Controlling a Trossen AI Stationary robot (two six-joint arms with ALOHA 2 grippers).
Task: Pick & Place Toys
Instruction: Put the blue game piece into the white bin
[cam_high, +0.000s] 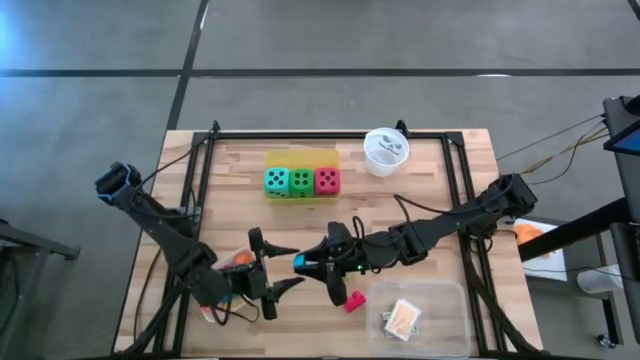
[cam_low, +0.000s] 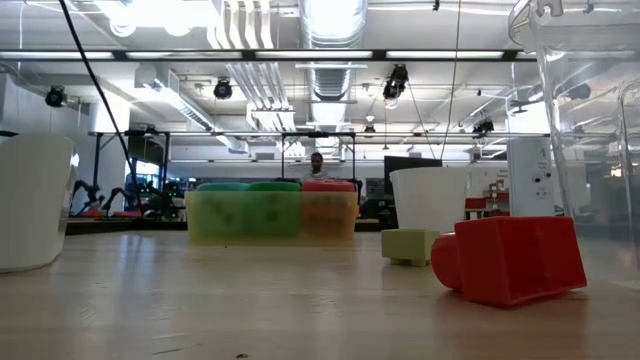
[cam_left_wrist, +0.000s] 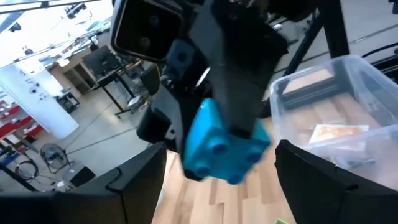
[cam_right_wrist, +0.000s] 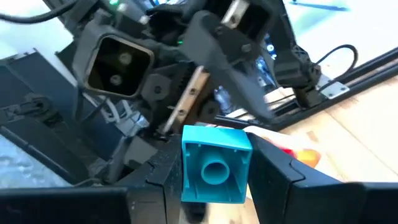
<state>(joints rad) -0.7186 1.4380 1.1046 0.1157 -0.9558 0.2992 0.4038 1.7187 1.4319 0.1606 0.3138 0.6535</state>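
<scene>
A blue block (cam_high: 300, 262) hangs above the table's near middle, with my right gripper (cam_high: 312, 262) shut on it. My left gripper (cam_high: 283, 266) faces it from the table's left. It is open, one fingertip on either side of the block and apart from it. The block's studs (cam_left_wrist: 224, 149) face the left gripper. A red block (cam_high: 353, 300) lies on the table below. Teal, green and red dice (cam_high: 301, 181) sit in a row on a yellow tray (cam_high: 300, 157) at the far middle. My right gripper pinches the blue block by two opposite side walls (cam_right_wrist: 239, 174) between its two fingers (cam_right_wrist: 273, 171). The fingers lie about level and point toward the table's left. The block is lifted clear of the table, its hollow underside (cam_right_wrist: 216, 169) turned back toward the wrist.
A clear tray (cam_high: 445, 300) with a card (cam_high: 402, 318) stands at the near right. A round white cup (cam_high: 386, 150) is at the far middle. An orange thing (cam_high: 238, 260) lies under my left arm. A pale green block (cam_low: 410, 245) lies near the red block (cam_low: 510, 258).
</scene>
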